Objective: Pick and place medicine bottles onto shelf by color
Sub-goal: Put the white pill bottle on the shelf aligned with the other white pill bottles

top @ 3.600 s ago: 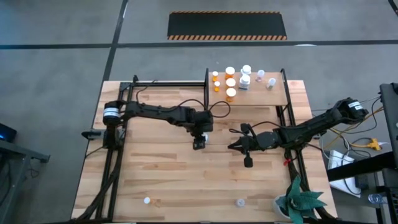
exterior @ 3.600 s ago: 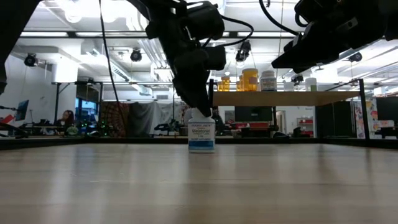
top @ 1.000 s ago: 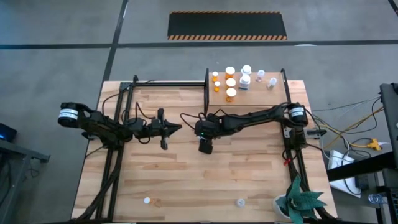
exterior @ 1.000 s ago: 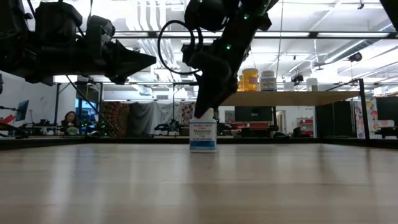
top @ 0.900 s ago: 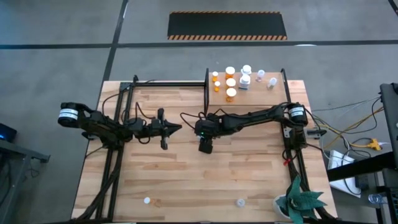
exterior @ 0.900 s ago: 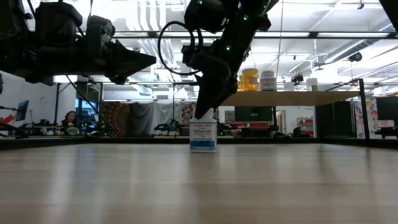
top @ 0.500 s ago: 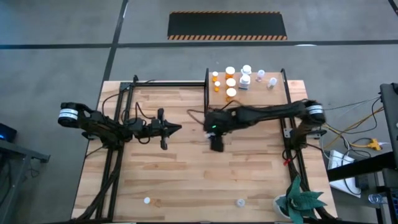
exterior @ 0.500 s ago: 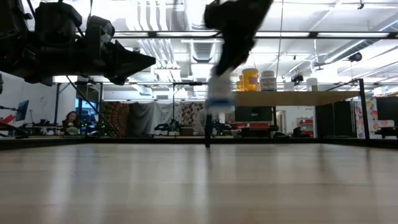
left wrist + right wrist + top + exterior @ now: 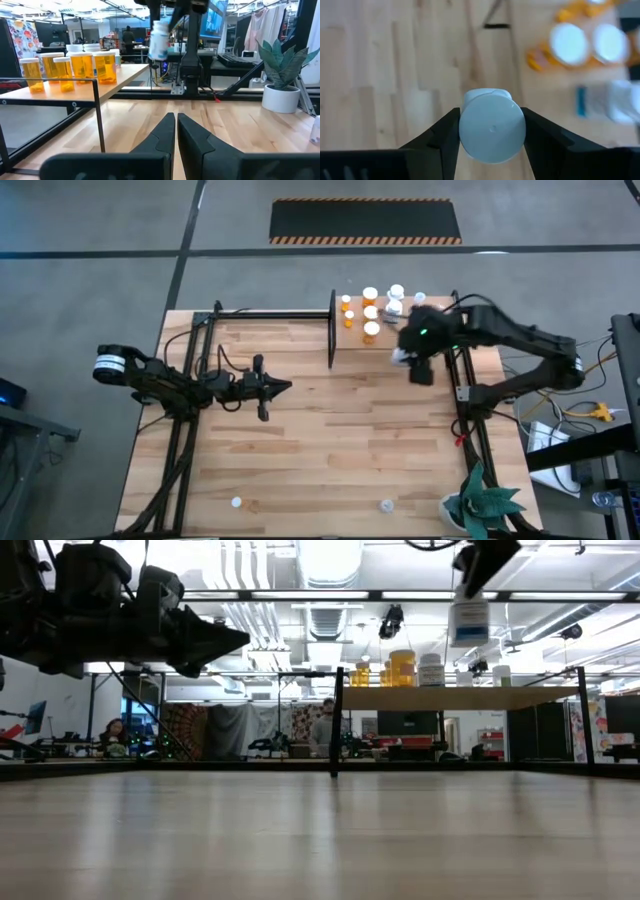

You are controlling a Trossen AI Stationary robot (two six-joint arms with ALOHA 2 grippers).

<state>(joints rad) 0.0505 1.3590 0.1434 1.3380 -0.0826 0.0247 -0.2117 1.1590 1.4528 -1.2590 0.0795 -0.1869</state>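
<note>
Since a second ago my right gripper [image 9: 403, 355] has carried the white bottle [image 9: 492, 131], clamped, from mid-table to the shelf [image 9: 440, 340] edge; left gripper [image 9: 285, 387] idles closed; roughly eight bottles shelved, two small items left at the near edge.

Five orange bottles [image 9: 371, 330] stand on the single shelf [image 9: 350, 342]. Beside them I count at least two pale bottles [image 9: 397, 291], though the right arm [image 9: 520, 340] covers part of that group. One white bottle [image 9: 468, 620] is up in the right gripper [image 9: 492, 132]. Two tiny items [image 9: 237, 502] lie along the near table edge, too small to identify. One potted plant [image 9: 480, 502] sits at the near right corner.
</note>
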